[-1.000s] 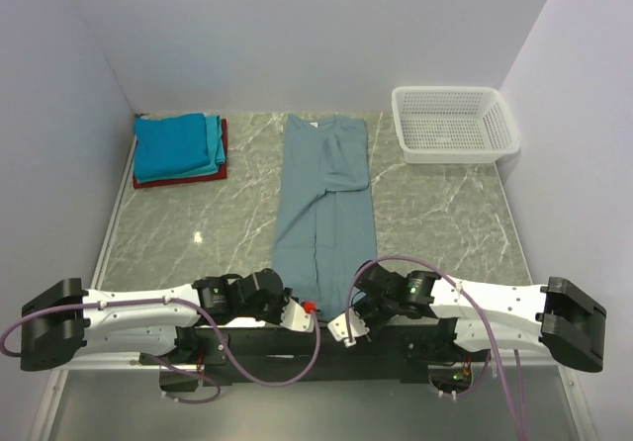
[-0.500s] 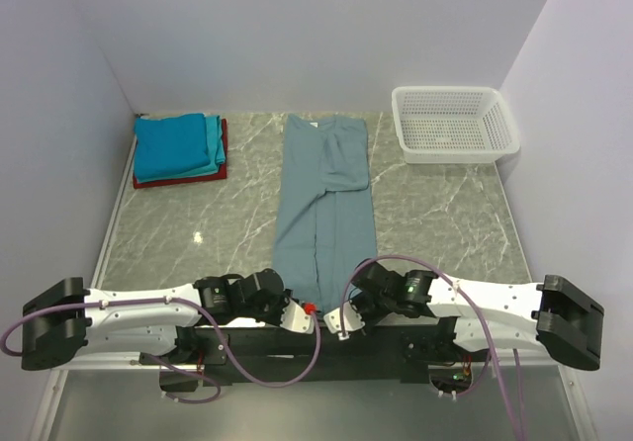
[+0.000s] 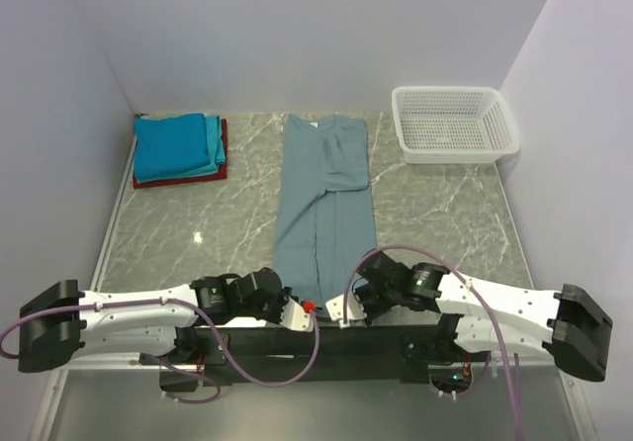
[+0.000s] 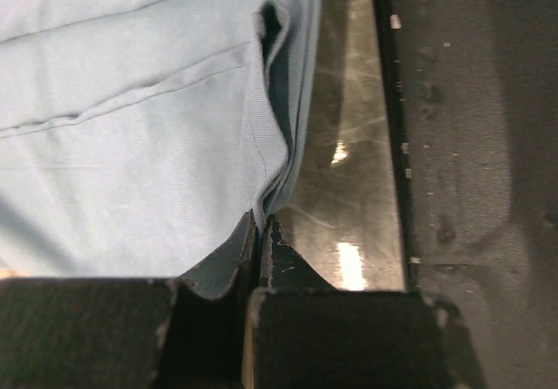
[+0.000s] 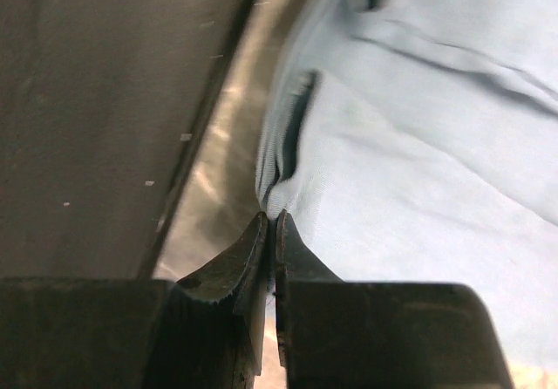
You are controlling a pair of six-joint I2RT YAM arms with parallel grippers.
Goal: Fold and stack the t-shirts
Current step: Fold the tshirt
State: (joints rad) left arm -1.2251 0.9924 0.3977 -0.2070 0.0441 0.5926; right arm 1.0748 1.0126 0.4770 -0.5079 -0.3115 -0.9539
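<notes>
Grey-blue t-shirt [image 3: 324, 199]: spread lengthwise.
Left end effector [image 4: 261, 232]: clamped on near-left hem.
Right end effector [image 5: 272, 228]: clamped on near-right hem.
Fold: lift both corners level.

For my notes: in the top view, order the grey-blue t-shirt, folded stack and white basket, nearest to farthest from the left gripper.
1. The grey-blue t-shirt, pinched by the left gripper.
2. The folded stack, far left.
3. The white basket, far right.
</notes>
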